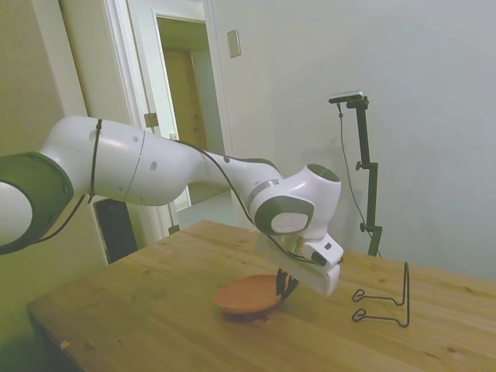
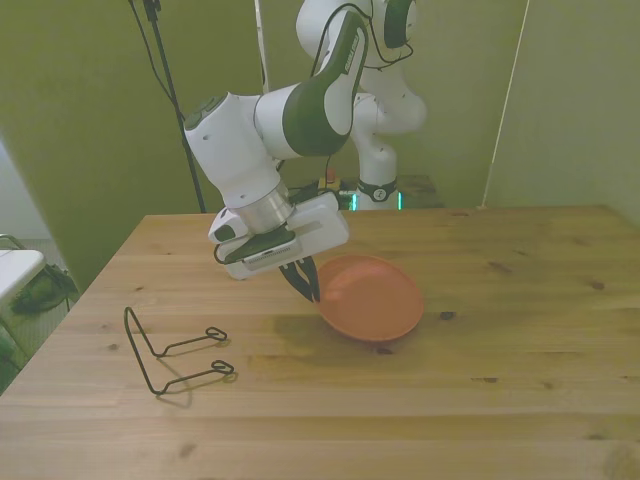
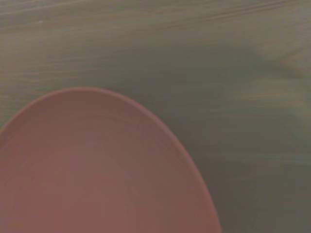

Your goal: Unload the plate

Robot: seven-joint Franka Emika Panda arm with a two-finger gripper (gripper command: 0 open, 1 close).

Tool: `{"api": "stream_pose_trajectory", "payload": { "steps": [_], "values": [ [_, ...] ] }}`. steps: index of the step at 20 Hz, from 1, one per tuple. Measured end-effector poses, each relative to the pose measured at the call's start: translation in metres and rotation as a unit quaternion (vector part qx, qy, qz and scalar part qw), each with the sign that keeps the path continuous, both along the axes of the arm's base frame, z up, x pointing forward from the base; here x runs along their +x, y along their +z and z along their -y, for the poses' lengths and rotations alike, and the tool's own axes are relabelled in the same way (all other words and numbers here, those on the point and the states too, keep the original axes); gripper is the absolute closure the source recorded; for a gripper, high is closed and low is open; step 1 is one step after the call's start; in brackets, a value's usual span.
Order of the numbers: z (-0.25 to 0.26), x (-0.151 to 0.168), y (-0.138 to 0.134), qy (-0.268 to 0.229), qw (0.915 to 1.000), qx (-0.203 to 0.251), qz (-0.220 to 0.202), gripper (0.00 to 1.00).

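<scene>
Front view: plate (image 2: 372,298) tilted, nothing inside.

Bare wooden table (image 2: 520,300) lies open around the plate (image 2: 375,298) except where the wire stand (image 2: 172,350) sits, well apart.

A lab-like room: robot arm (image 1: 155,167) at a wooden table (image 1: 155,310), bare walls, open doorway (image 1: 190,116)
</scene>
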State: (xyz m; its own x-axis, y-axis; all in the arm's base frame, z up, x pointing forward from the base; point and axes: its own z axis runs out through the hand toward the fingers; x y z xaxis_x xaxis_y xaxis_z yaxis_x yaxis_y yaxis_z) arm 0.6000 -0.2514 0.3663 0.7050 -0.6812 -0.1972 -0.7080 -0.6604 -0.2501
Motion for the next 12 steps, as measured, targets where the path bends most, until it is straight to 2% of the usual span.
{"api": "stream_pose_trajectory", "payload": {
  "steps": [1,12],
  "values": [
    [0.0005,-0.0009,-0.0032,0.002,1.0000,-0.005,0.003,0.00],
    [-0.0001,-0.0074,-0.0041,0.015,0.9995,-0.026,0.009,0.00]
  ]
}}
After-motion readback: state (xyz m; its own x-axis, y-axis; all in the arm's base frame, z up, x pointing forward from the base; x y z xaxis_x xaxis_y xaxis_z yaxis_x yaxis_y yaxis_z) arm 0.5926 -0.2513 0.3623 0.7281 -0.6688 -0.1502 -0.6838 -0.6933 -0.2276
